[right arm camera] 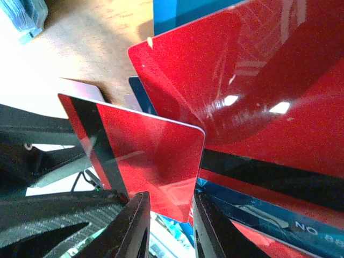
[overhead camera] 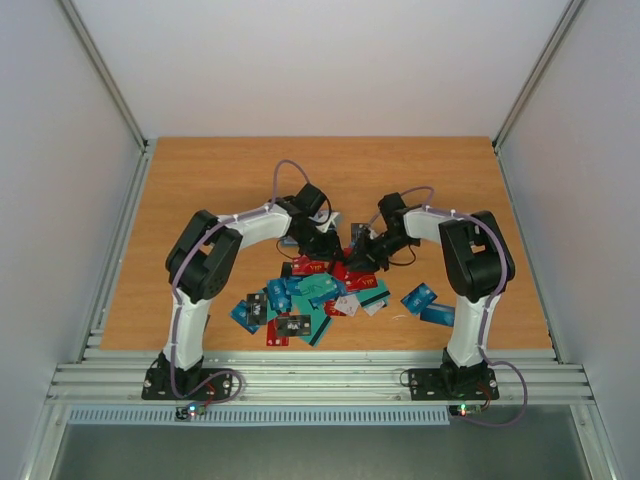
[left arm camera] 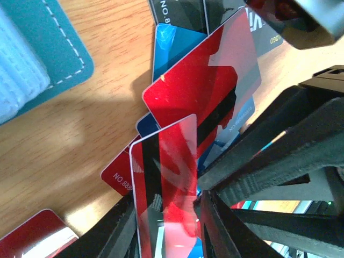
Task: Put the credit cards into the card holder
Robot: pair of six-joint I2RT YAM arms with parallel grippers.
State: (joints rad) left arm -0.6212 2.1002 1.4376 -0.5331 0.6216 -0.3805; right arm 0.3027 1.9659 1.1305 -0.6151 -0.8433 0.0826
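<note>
Since the holder (left arm camera: 51,51) lies on the bench (left arm camera: 70,145) beside the pile (overhead camera: 310,295), left pincer (left arm camera: 167,208) closing on a striped card (left arm camera: 161,156), right pincer (right arm camera: 171,200) clamping the same card (right arm camera: 145,145), I'd drop one, steady the holder, then slide edge-first.

Both arms (overhead camera: 210,260) fold inward, elbows raised. The left gripper (overhead camera: 325,243) sits close at 9 o'clock of the right gripper (overhead camera: 360,252), each with fingers (right arm camera: 134,226) narrowly apart.

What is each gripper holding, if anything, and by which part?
The left gripper is closing on a red black-striped plastic card across its long edges near one end; the right gripper holds the same card by another part.
</note>
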